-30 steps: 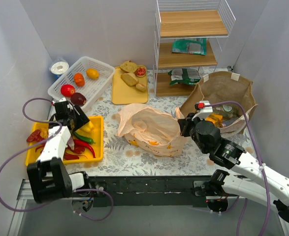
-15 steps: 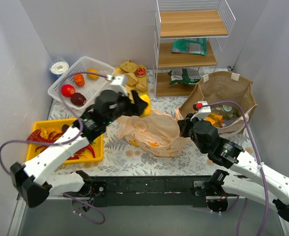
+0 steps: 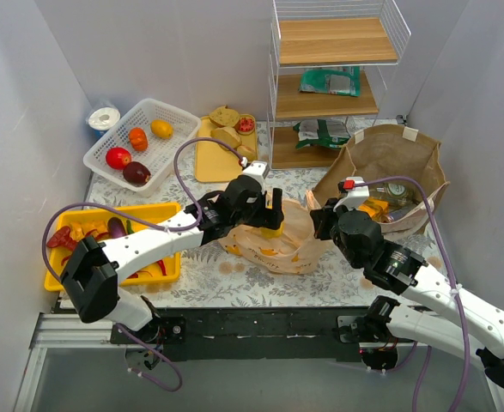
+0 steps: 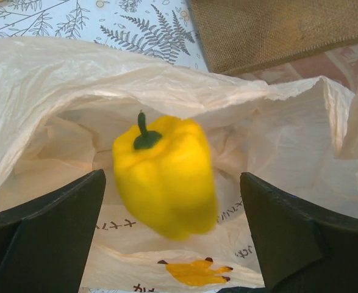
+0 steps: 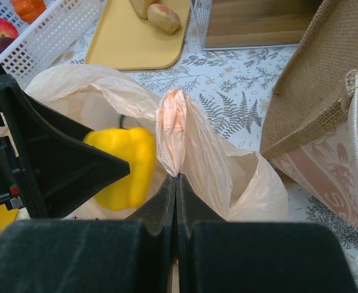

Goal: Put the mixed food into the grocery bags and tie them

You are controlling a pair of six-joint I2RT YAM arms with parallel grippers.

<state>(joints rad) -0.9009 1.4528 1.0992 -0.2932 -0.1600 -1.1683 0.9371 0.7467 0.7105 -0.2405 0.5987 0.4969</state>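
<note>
Left gripper apart, yellow pepper loose over plastic bag mouth; hold your right gripper's rim pinch high.

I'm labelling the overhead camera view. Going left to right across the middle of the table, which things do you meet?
Yellow tray → peach plastic bag → brown bag.
</note>
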